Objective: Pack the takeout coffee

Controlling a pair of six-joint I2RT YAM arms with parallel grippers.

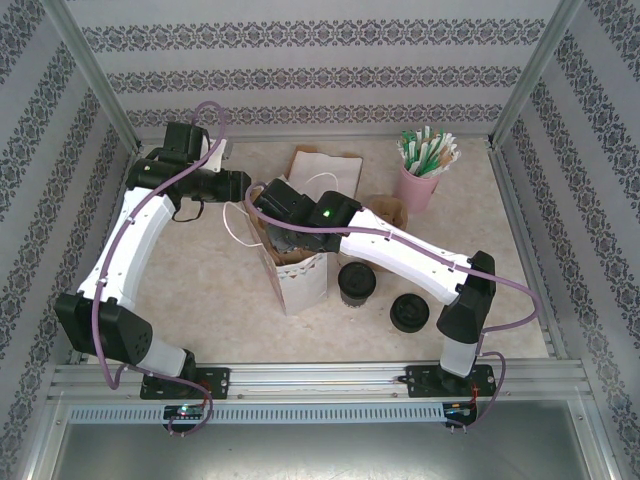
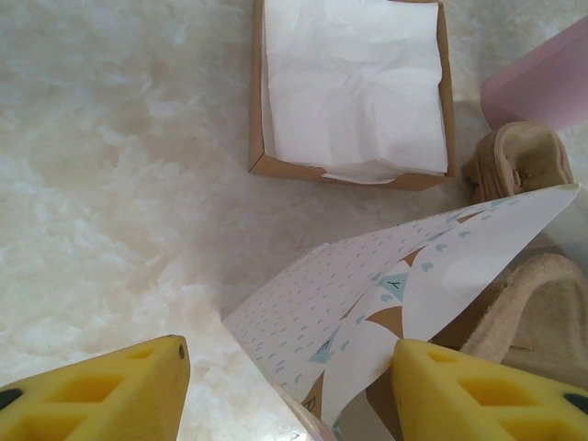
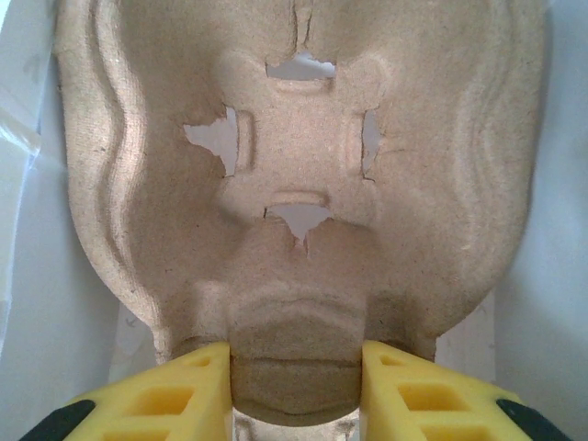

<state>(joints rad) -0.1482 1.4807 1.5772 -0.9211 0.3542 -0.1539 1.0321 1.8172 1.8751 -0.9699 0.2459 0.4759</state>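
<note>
Our right gripper [image 3: 294, 372] is clamped on the pulp carrier [image 3: 294, 138] at its rim, inside the paper bag [image 1: 300, 282]; our left gripper [image 2: 289, 390] stands apart around the bag's edge (not pinching). The takeout coffee [image 1: 357, 284] waits just beside the bag, so we judge the next move is to seat the carrier flat, release, then fetch the cup.

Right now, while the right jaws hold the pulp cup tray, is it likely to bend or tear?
Probably stiff: the pulp cup tray, pinched by the jaws of the right gripper, shows no sag. Likely light, being thin moulded fibre. The ragged slots in its middle suggest it may tear there under force.
</note>
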